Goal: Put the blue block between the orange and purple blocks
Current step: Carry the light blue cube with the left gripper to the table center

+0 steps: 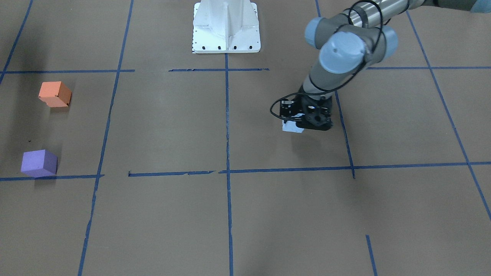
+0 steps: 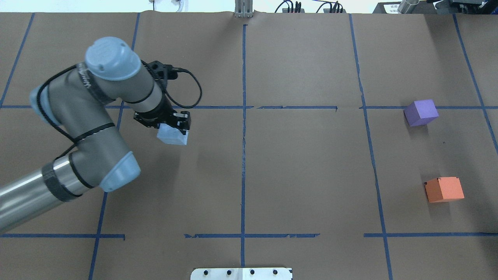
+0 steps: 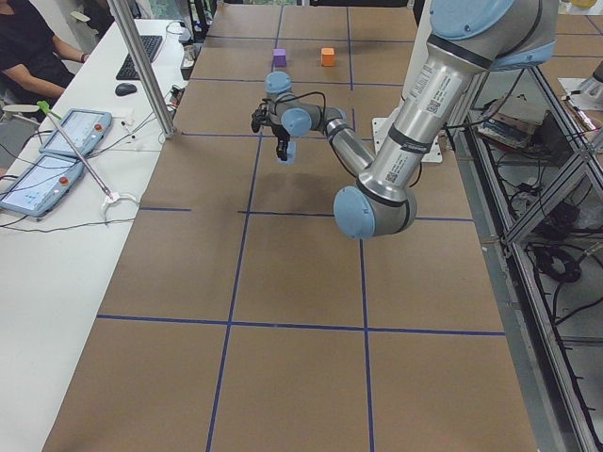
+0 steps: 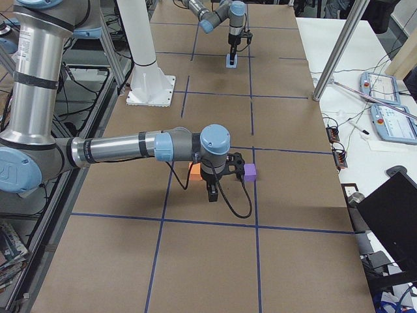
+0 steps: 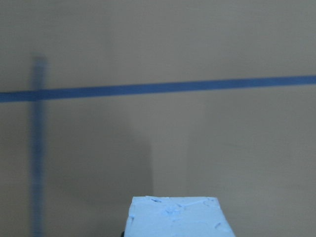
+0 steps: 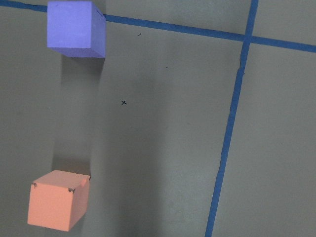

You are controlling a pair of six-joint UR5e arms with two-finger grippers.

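One pale-blue foam cube (image 2: 171, 138) is clamped in the L gripper (image 2: 177, 125), jaws shut on its upper part. It looks lifted off the brown paper-covered table (image 2: 303, 175), w/ a shadow below it, on the robot's left half, just beside a blue tape line (image 2: 218, 107). Orange foam cube (image 2: 444, 189) and purple foam cube (image 2: 421, 112) sit well apart from it on the far right half, w/ a bare gap btwn them. R gripper (image 4: 212, 192) shows only in the right side view, so I can't tell if its jaws are apart or together. Risks, as I judge them: long carry across the table, and the cube hangs tilted from the fingers, so it may slip or twist if moved fast. The target may be beyond the L arm's reach, and the R arm is parked on that side, so the arms could clash. A skewed release could nudge orange or purple, or leave blue off the line btwn them.
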